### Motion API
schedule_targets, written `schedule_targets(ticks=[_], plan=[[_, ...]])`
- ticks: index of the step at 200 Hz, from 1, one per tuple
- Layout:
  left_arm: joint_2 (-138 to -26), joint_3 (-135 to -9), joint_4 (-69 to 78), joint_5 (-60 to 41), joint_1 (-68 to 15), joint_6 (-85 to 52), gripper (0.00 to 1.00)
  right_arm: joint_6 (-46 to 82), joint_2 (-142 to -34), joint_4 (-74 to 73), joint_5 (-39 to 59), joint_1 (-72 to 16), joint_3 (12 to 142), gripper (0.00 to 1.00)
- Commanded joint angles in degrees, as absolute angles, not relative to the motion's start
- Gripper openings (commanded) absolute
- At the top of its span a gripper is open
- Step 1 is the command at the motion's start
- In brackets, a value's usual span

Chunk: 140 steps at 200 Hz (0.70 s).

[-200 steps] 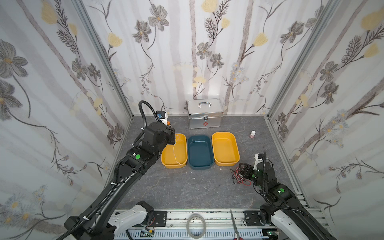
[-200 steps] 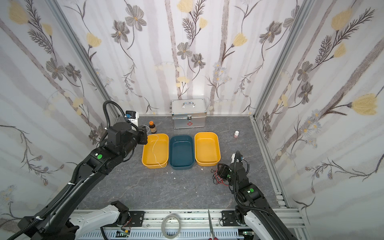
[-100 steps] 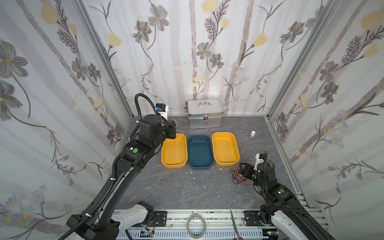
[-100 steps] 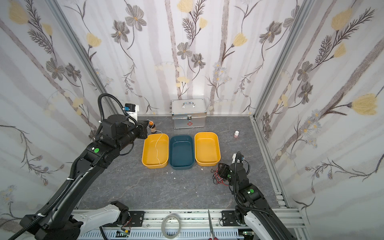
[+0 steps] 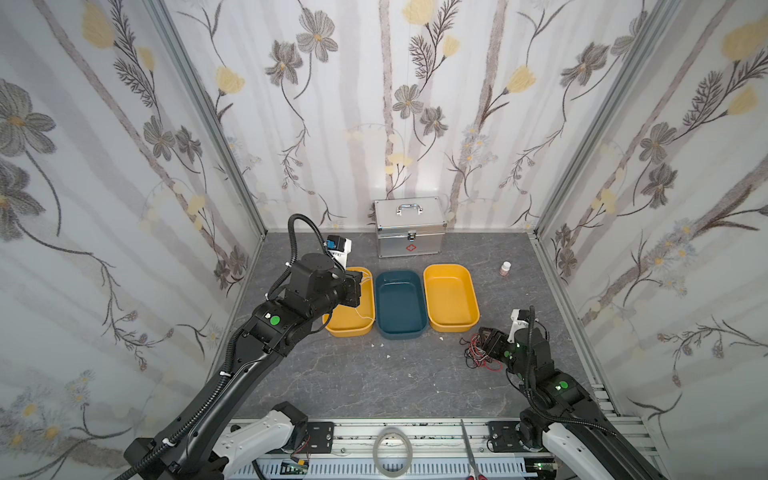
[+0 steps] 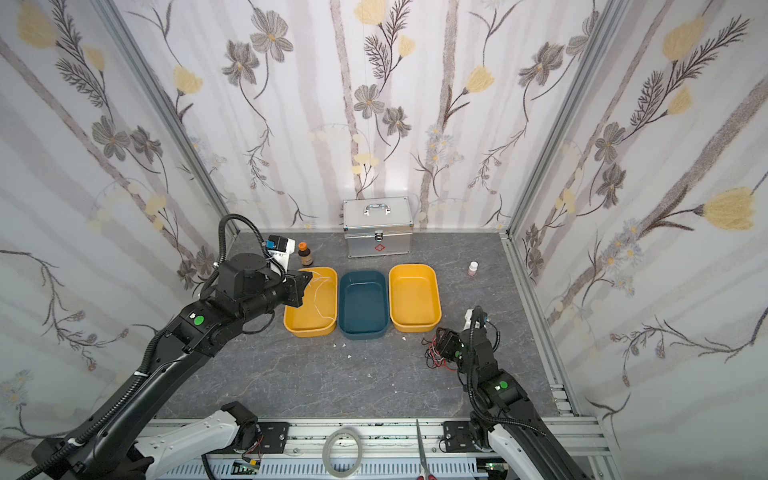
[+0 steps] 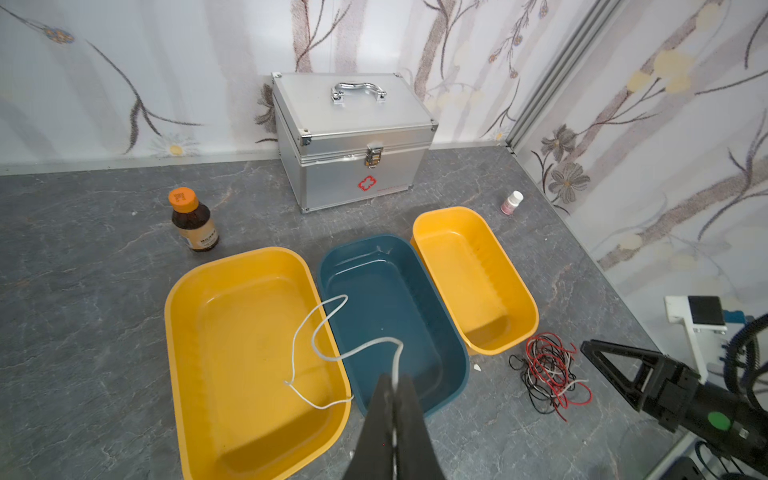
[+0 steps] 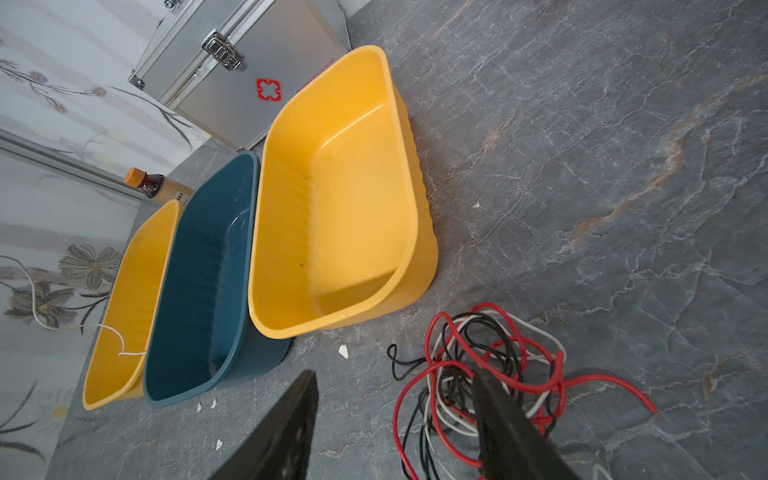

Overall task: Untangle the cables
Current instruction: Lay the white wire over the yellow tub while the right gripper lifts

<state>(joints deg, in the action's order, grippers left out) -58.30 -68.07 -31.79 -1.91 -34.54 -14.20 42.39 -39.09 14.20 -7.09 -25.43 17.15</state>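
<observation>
Two loose items lie on the rail along the tabletop's [image 5: 374,374] near edge: a ring of tape [image 5: 374,451] and scissors [image 5: 469,453]. Past them, close to the right edge, a tangle of cables [image 5: 476,357] in red, black and white lies on the surface. The right end effector [image 8: 392,376] hovers low there with its fingers apart and nothing between them, one finger over the strands.

Farther in, three bins sit side by side: left yellow bin [image 5: 349,332], blue bin [image 5: 401,336], right yellow bin [image 5: 453,328]. The left end effector [image 7: 392,378] is pinched together on a single white cable [image 7: 293,353], whose loops hang over the left yellow bin.

Beyond, a brown bottle [image 7: 193,220] stands toward the far left corner and a small white bottle [image 7: 512,203] nearer the right edge. A metal case [image 7: 353,137] stands at the far edge.
</observation>
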Motion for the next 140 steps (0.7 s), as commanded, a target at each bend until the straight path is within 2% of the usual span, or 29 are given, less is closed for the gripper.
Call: schedule_targets(ticks=[1, 58, 101, 140], plan=[[-56.86, -67.00, -35.93, 1.05, -37.29, -14.76, 0.00, 42.99, -38.89, 11.28, -6.31, -25.41, 17.02, 0.61], [-51.08, -60.09, -38.84, 4.92, -41.60, -19.53, 0.00, 39.71, -44.33, 6.63, 1.63, -26.37, 19.01, 0.60], [-46.99, -58.18, -38.67, 3.39, -42.62, -21.76, 0.00, 37.00, -50.42, -0.87, 3.33, -36.03, 22.63, 0.60], [-44.95, -58.53, -38.89, 2.89, -42.70, -22.05, 0.00, 35.57, -62.74, -16.41, 8.53, -40.14, 26.08, 0.60]])
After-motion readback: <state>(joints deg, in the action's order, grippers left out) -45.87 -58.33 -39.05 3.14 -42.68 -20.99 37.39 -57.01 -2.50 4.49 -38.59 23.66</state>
